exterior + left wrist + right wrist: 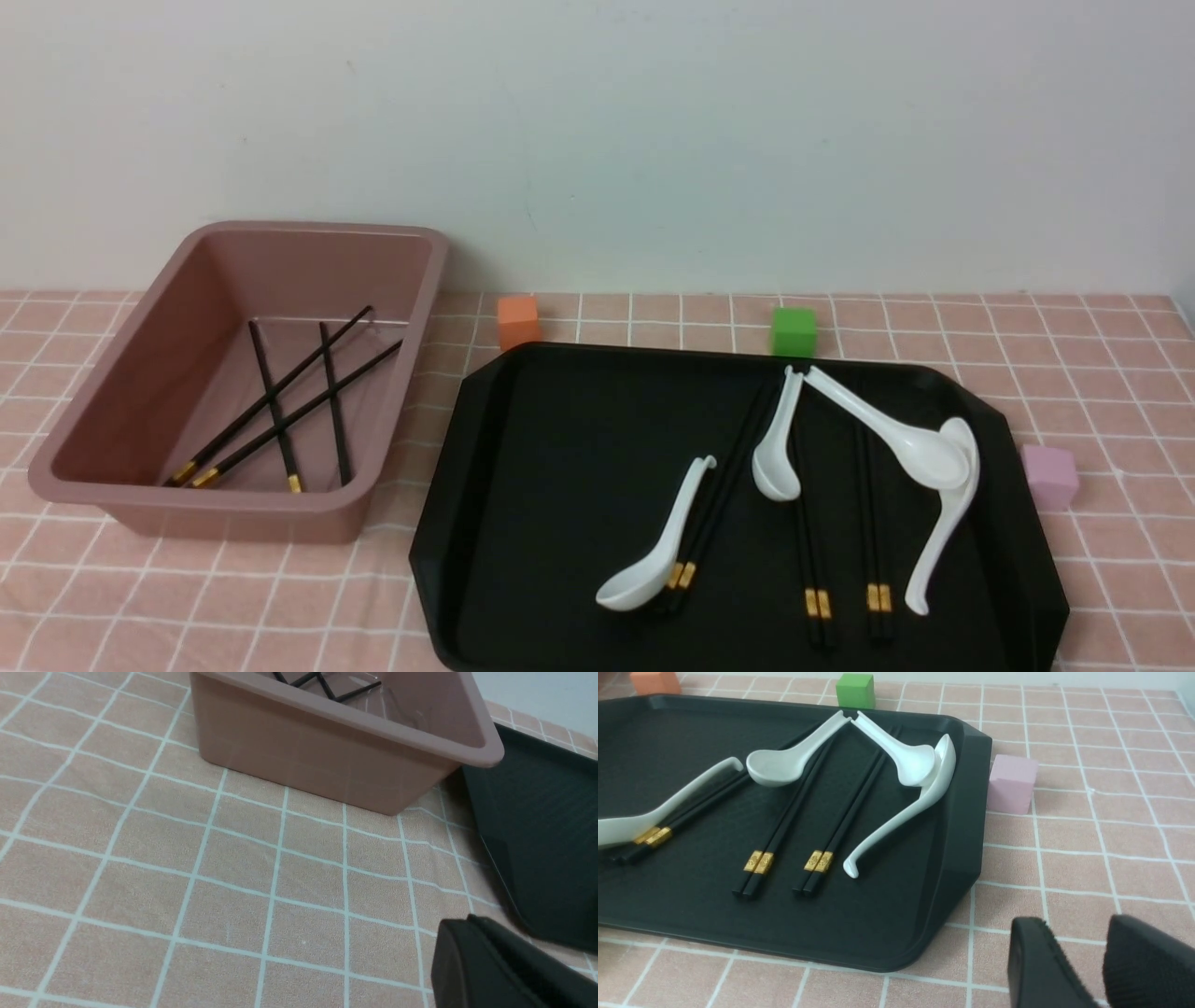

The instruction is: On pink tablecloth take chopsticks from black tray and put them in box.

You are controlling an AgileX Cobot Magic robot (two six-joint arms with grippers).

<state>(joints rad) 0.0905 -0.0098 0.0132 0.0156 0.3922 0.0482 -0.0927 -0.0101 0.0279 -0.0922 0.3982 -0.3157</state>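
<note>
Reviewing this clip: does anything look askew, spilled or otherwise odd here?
Nothing looks spilled or damaged. Mildly untidy: in the black tray, one white soup spoon rests its bowl on another's, and the leftmost spoon partly overlaps a chopstick pair. Chopsticks in the box lie crossed.

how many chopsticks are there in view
10 visible: four chopsticks crossed inside the box, and six in pairs on the black tray, one pair left, one in the middle, one right. White spoons partly cover some, so others may be hidden.
</note>
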